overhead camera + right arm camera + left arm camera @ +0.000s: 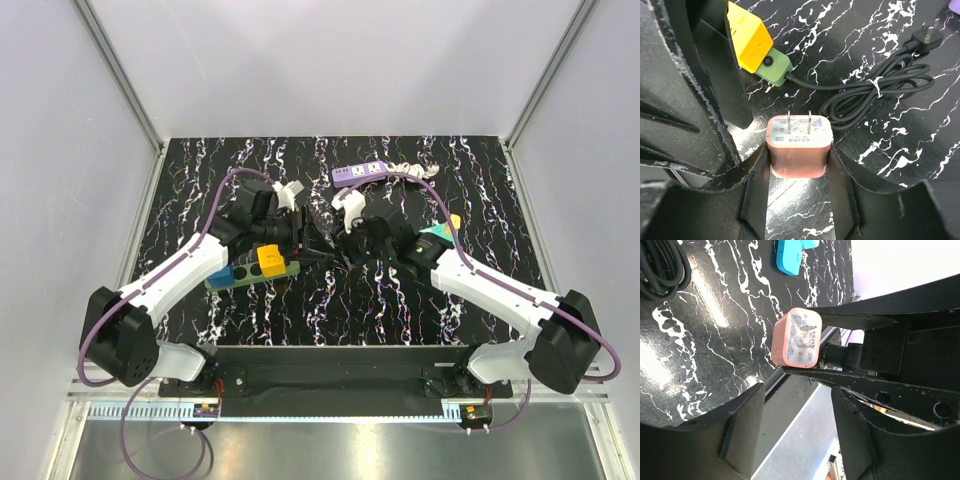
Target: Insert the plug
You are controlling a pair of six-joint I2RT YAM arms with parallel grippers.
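Holding the pink plug [799, 145] pinched in my right gripper [799, 159] above the middle of the desk [480, 190], near the green power strip [772, 67]; my left gripper [797, 405] hangs partly open facing it, gripping nothing.

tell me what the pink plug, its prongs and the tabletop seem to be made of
Pink plug: looks like moulded plastic, a smooth satin shell with rounded edges and printed markings on its face.
Prongs: bare metal, silvery and flat.
Tabletop: glossy black with white veins and bright reflections, a marble look; whether it is stone or printed film, I can't tell.
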